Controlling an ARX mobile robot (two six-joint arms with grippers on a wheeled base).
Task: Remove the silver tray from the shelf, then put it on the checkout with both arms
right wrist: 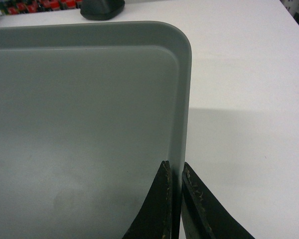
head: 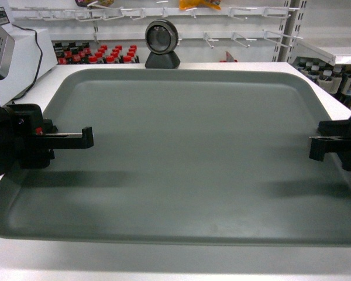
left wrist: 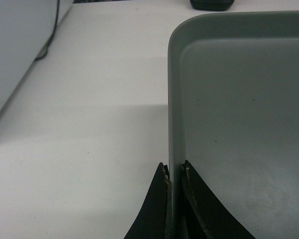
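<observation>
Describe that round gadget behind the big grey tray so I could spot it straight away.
Start at the wide white checkout table. The silver tray covers most of it, a pincer clamped on each side rim. Just beyond the tray's far edge stands the round device: a black-and-silver ring on a dark stand, the only round thing there.

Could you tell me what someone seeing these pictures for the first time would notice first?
The large matte grey-silver rectangular tray fills the middle, over the flat white tabletop. The black left gripper pinches its left rim and the black right gripper its right rim. Behind the tray's far edge stands a round black-and-silver device.
</observation>
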